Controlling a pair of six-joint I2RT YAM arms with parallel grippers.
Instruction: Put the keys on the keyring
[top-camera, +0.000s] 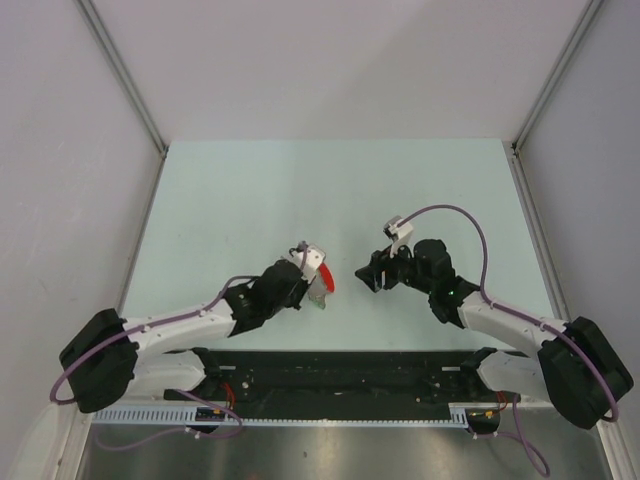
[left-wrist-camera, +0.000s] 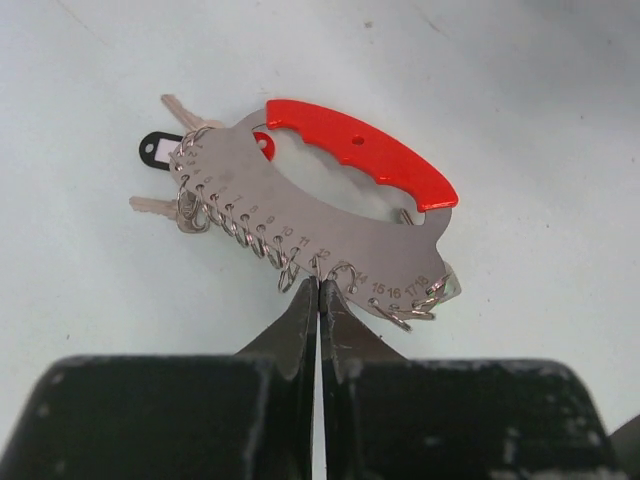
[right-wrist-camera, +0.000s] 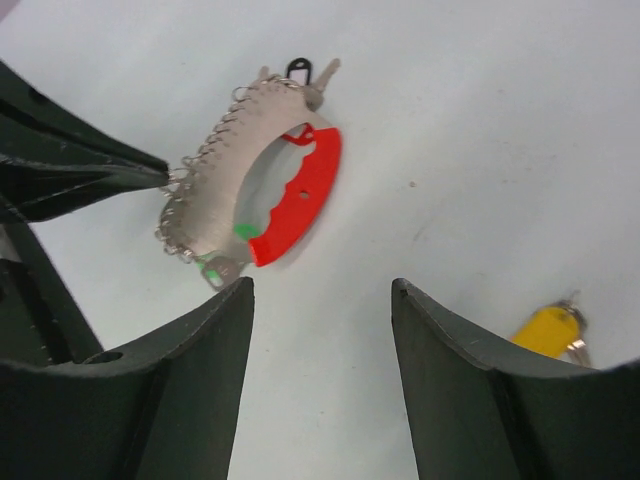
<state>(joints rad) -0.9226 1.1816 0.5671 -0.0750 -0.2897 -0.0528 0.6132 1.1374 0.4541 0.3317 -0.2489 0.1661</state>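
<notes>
Keyring (left-wrist-camera: 330, 235), where does it sit? (A)

Mid-table (top-camera: 300, 180), left of centre and nearer the near edge than the far one. Left gripper (left-wrist-camera: 319, 300) is pinched tight on the lower rim of the grey metal fan, among the wire loops (left-wrist-camera: 235, 225). Red band (left-wrist-camera: 365, 155) is on the side away from the fingers. Cannot tell whether the keyring rests on the surface or hangs just above it. (B)

Keys? (A)

A few hang at one end of the fan beside a black tag (left-wrist-camera: 158, 150). Yellow key (right-wrist-camera: 548, 330) lies loose on the surface just beside one finger of the right gripper (right-wrist-camera: 322, 285); the top view hides it. That gripper's jaws stand wide, holding nothing, facing the keyring. (B)

Step in hand, as you judge it? (A)

Bringing the right gripper to the keyring to grip it. Come up to the keyring with a finger on each side and close on it. Keep the left pinch steady. (B)

Room? (A)

Open surface toward the far edge and both far corners; side edges are well apart from the fingertips. The tight spot is the gap between the two grippers, which are near each other. Shift the right one across with care. (B)
</notes>
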